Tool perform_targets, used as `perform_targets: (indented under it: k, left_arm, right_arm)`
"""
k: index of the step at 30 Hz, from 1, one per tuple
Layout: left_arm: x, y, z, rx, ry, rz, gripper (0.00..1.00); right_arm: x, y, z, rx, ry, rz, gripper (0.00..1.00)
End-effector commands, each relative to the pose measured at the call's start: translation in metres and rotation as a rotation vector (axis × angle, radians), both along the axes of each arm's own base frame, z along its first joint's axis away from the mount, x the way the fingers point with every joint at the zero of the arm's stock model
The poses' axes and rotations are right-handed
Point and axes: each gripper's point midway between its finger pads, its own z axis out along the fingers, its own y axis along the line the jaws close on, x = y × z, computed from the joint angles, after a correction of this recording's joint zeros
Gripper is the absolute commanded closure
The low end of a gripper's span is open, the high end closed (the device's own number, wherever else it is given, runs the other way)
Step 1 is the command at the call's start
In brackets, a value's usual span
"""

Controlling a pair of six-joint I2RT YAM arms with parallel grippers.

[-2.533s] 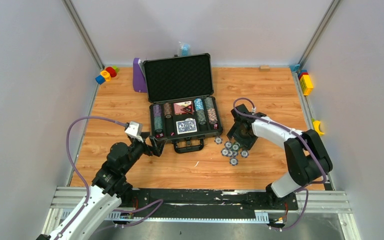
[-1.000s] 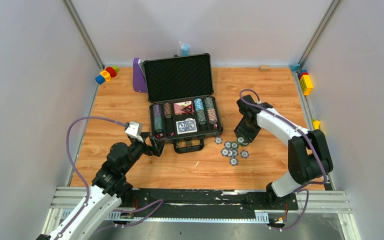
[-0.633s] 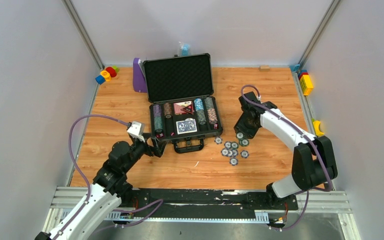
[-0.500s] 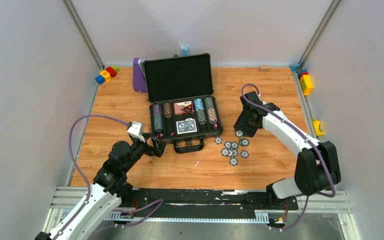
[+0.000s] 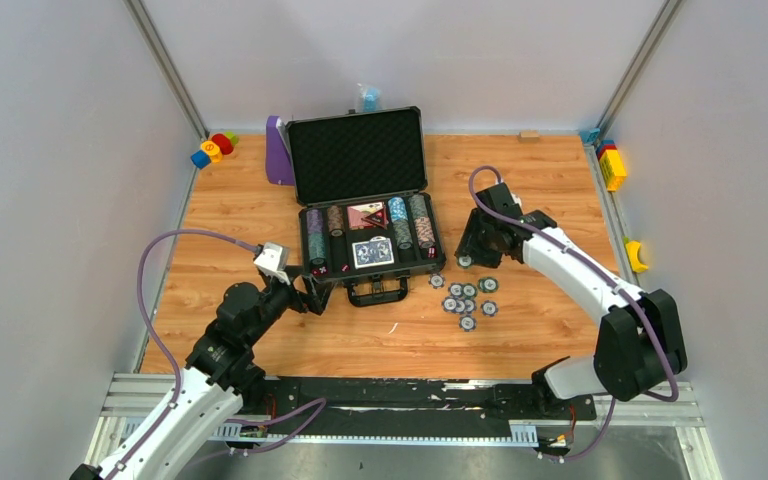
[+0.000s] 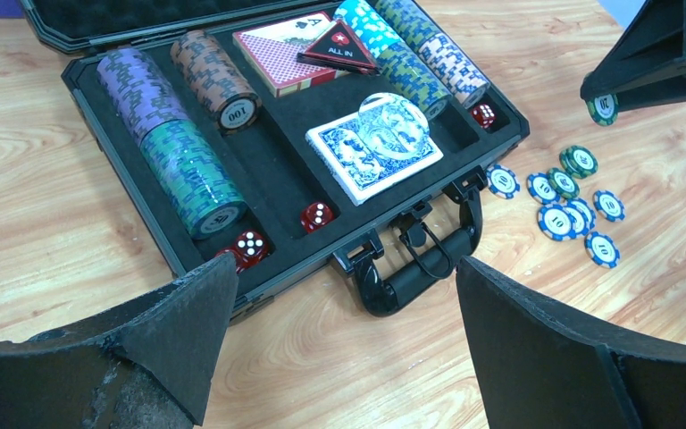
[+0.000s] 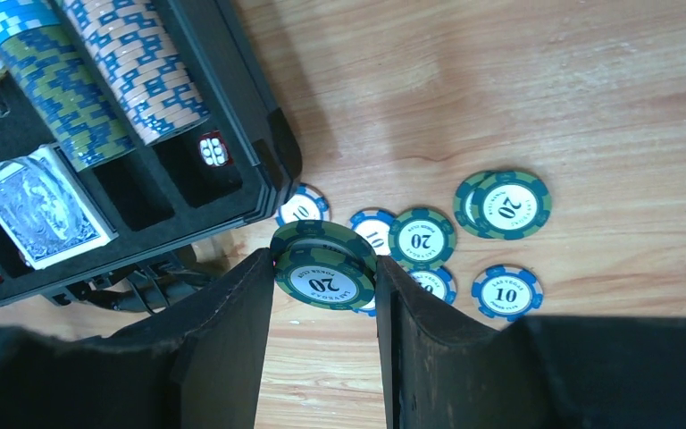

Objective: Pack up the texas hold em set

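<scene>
Compared w/ the earlier top view, R arm has mainly lifted, up off the loose chips [image 5: 468, 300] & still beside the right side of the briefcase [image 5: 358, 150]; L arm has hardly budged. R tool [image 7: 323, 268] pinches a green 20 chip [image 6: 602, 106] by its edges (maybe a second one behind it, hard to tell). It's held above the counter [image 5: 550, 180], just beside the case, not yet over a slot. L tool [image 6: 344, 273] hangs spread wide, holding nothing, near the front-left corner, looking across the handle [image 6: 420, 264]. Briefcase sits mid-counter, lid up, most slots filled: chip rows [image 6: 174, 125] in the channels, red deck [image 6: 272, 54] & blue deck [image 6: 375, 152] in the middle, red dice [image 6: 250, 246] in front pockets. Judged progress: well over halfway. Left to do: set this chip into a row, prob. the right-side channel w/ green chips. After that, fetch the several blue 10s & green 20s lying on the wood, then shut & latch the lid.
</scene>
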Motion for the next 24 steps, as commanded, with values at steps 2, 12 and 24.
perform_targets:
  k: [2, 12, 24]
  left_arm:
    - [0.003, -0.002, 0.01, -0.011, -0.033, -0.005, 0.0]
    - [0.004, -0.003, 0.009, -0.009, -0.031, -0.004, 0.0]
    - [0.004, -0.003, 0.009, -0.009, -0.03, -0.005, 0.0]
  right_arm:
    - [0.013, 0.022, 0.02, 0.046, -0.086, 0.07, 0.69]
    - [0.024, 0.052, 0.031, 0.105, -0.148, 0.127, 0.7]
    - [0.038, 0.087, 0.031, 0.12, -0.179, 0.193, 0.69]
